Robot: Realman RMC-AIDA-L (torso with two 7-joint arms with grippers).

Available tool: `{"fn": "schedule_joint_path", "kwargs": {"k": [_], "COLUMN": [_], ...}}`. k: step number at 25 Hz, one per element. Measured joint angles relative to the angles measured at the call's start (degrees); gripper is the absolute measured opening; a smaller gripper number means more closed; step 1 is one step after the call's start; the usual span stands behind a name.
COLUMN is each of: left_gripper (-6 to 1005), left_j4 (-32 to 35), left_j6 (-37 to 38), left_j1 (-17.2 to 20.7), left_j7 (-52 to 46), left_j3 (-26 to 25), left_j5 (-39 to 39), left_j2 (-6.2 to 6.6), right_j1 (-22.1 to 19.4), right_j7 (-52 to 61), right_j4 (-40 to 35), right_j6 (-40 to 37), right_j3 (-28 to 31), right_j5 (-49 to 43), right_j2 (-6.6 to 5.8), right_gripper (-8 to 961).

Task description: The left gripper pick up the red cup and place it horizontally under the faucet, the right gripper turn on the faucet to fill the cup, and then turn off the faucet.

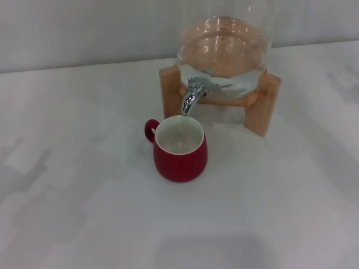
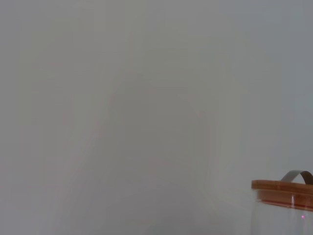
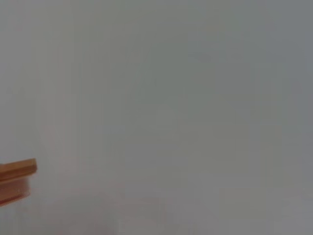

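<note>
One cup [image 1: 180,154] stands upright on the white bench [image 1: 84,185], directly below the one faucet [image 1: 192,95] of a glass dispenser [image 1: 224,50] in its wooden stand [image 1: 263,103]. Only the wrist views show the dispenser's wooden lid [image 2: 282,188]. Neither gripper appears, so their fingers cannot be judged.

Dark glossy red cup [image 1: 180,149], white inside, centre frame. Shiny chrome faucet [image 1: 192,94] above it. Clear glass dispenser [image 1: 224,42] in pale tan wooden stand [image 1: 267,103], upper right. Plain white table [image 1: 78,185]; grey wall [image 1: 84,28] behind.
</note>
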Motion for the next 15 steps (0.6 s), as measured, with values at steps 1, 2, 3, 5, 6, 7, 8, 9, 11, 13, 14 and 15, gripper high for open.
{"fn": "schedule_joint_path", "kwargs": {"k": [1, 2, 3, 5, 6, 7, 8, 9, 11, 13, 14, 15], "left_gripper": [794, 797, 800, 807, 810, 810, 810, 810, 810, 810, 810, 810], "left_j4": [0.0, 0.0, 0.1, 0.2, 0.2, 0.2, 0.2, 0.2, 0.3, 0.4, 0.4, 0.5], "left_j6": [0.0, 0.0, 0.0, 0.0, 0.0, 0.0, 0.0, 0.0, 0.0, 0.0, 0.1, 0.1], "left_j1": [0.0, 0.1, 0.2, 0.5, 0.7, 0.8, 0.9, 1.0, 1.3, 1.6, 1.8, 2.0], "left_j7": [0.0, -0.1, -0.1, -0.2, -0.2, -0.2, -0.2, -0.2, -0.2, -0.2, -0.3, -0.3], "left_j3": [0.0, -0.1, -0.1, -0.1, -0.1, -0.1, -0.1, -0.1, -0.1, -0.1, -0.1, -0.1], "left_j5": [0.0, 0.0, -0.1, -0.4, -0.6, -0.7, -0.7, -0.7, -0.9, -1.2, -1.5, -1.8], "left_j2": [0.0, -0.03, -0.05, -0.06, -0.06, -0.06, -0.06, -0.05, -0.01, 0.01, 0.01, 0.02], "right_j1": [0.0, 0.0, 0.0, 0.0, 0.0, 0.0, 0.0, 0.0, 0.0, -0.2, -0.4, -0.8], "right_j7": [0.0, -0.1, -0.1, -0.1, -0.2, -0.2, -0.2, -0.2, -0.2, -0.1, -0.1, 0.0], "right_j4": [0.0, 0.0, 0.1, 0.1, 0.1, 0.1, 0.1, 0.1, 0.1, 0.3, 0.4, 0.5], "right_j6": [0.2, 0.3, 0.5, 0.7, 0.8, 0.8, 0.9, 1.0, 1.5, 2.3, 3.0, 4.2], "right_j3": [0.0, 0.0, 0.0, 0.0, 0.0, 0.0, 0.0, 0.0, 0.0, 0.0, 0.0, 0.1], "right_j5": [0.0, 0.0, 0.0, 0.0, 0.0, 0.0, 0.0, 0.0, 0.0, 0.0, 0.0, 0.0], "right_j2": [0.0, 0.0, 0.0, 0.0, 0.0, 0.0, 0.0, 0.0, 0.0, -0.01, -0.02, -0.05], "right_gripper": [633, 633, 633, 633, 633, 633, 633, 633, 633, 633, 633, 633]}}
